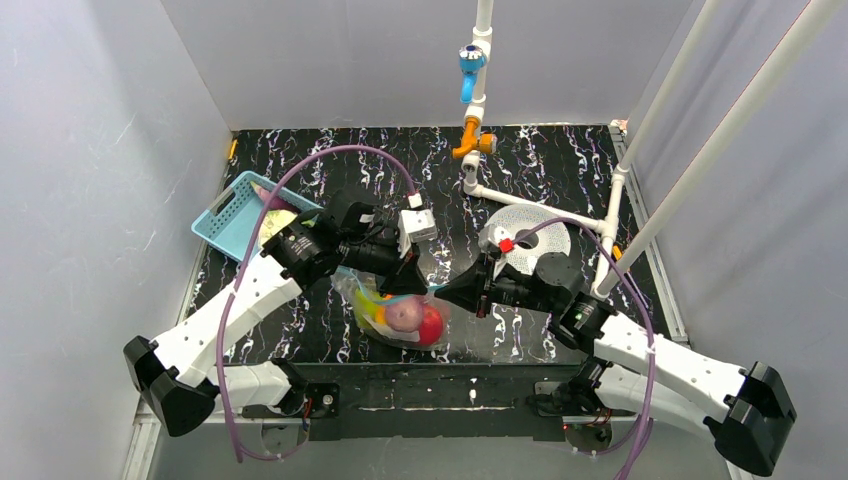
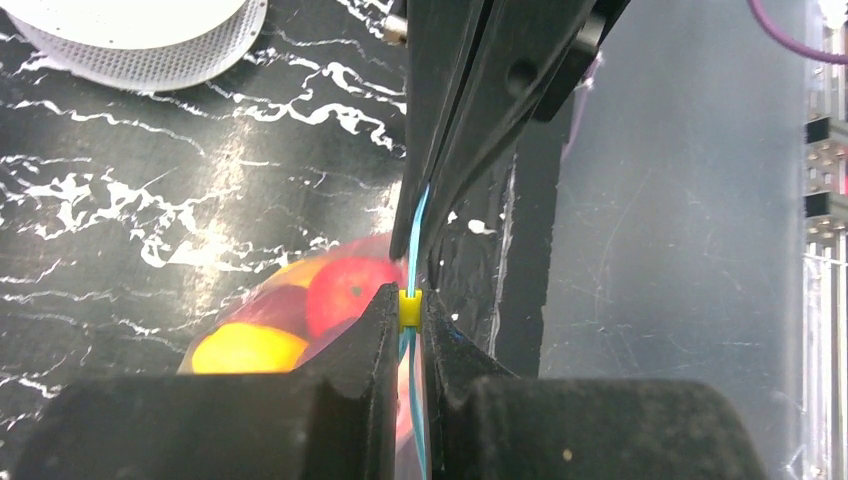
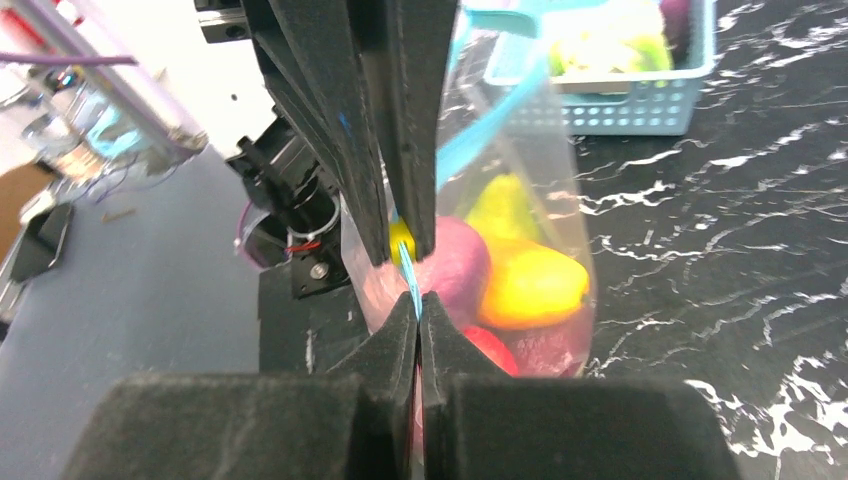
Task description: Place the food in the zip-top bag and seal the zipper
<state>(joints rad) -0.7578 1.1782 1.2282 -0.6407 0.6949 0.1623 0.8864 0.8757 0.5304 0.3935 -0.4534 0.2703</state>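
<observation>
Zipper [image 2: 415,225] within left tool [image 2: 408,305], right tool [image 3: 418,308]

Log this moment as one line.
phase: sealing | left tool: shut on zipper | right tool: shut on zipper | food: inside zip-top bag

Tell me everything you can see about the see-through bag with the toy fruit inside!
The zip-top bag is clear, crinkly plastic, bulging with toy food in yellow, red, purple and green. Along its top runs a thin teal zipper with a small yellow slider. The left tool and right tool both pinch that strip, close together, holding the bag up by its top edge. It is above the black marbled table.
</observation>
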